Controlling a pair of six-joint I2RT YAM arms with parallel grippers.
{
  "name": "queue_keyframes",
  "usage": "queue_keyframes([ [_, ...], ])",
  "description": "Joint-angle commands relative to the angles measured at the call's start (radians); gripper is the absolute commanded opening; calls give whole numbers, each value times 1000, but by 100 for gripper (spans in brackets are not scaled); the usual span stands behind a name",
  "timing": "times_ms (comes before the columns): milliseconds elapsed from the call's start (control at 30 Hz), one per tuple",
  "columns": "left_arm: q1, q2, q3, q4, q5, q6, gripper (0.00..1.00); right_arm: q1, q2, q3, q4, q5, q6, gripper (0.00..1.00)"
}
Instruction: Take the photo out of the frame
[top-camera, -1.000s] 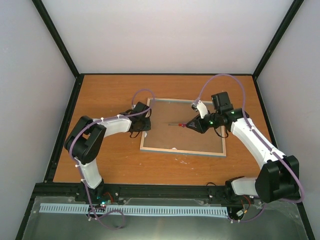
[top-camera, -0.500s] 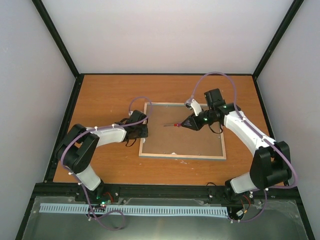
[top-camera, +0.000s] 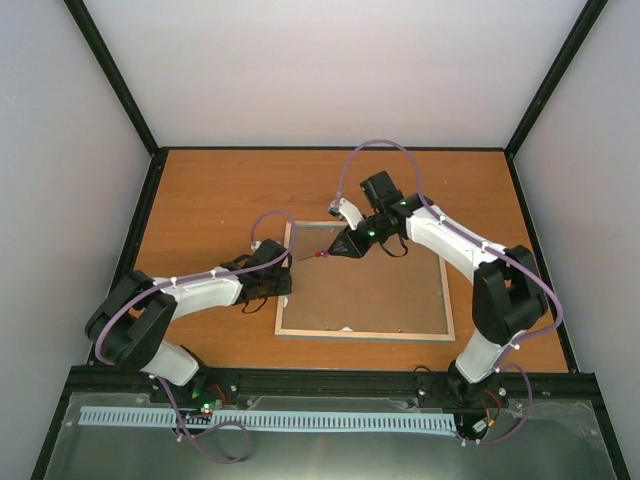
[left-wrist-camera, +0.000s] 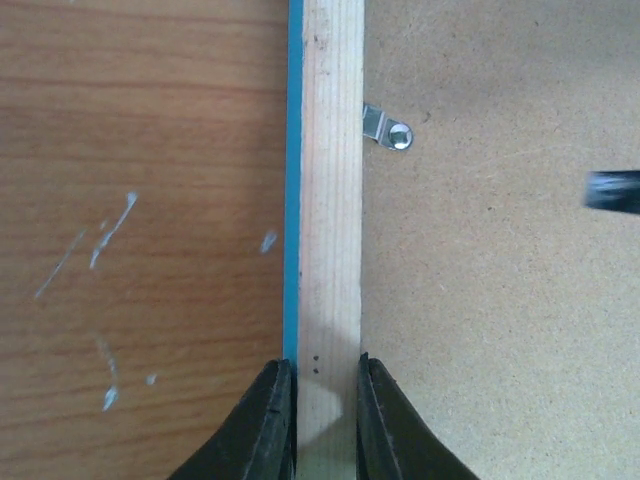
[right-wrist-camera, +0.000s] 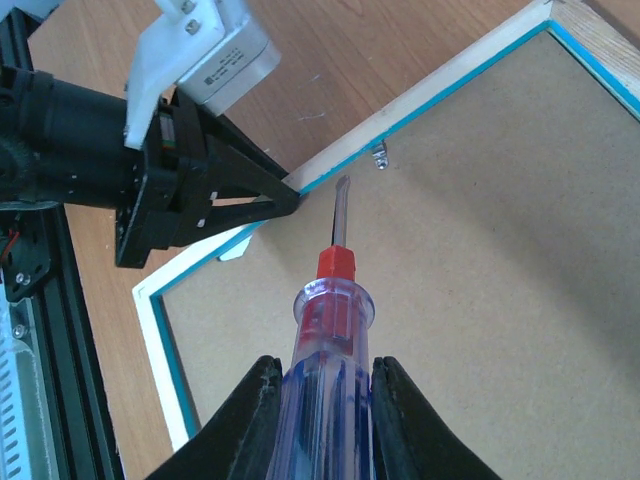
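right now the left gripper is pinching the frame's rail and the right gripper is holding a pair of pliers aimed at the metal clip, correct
Not quite. The right gripper holds a screwdriver, not pliers, as the right wrist view shows. The rest stands: its tip points toward the metal clip, and the left gripper pinches the rail of the frame.

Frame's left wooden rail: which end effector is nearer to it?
Left. The left end effector is clamped on the frame rail, a finger on each side. The right end effector holds a screwdriver over the backing board, tip aimed toward the rail.
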Motion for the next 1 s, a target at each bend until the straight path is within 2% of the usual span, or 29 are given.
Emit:
queue_keyframes([
  [0,-7,-38,-18,-36,30,-59,1,50,47,62,8,49,32,3],
  [400,-7,-16,-41,-4,19,-50,1,94,127,130,-21,98,45,3],
  [967,-6,-5,-49,20,24,-47,1,113,191,175,-40,80,53,3],
])
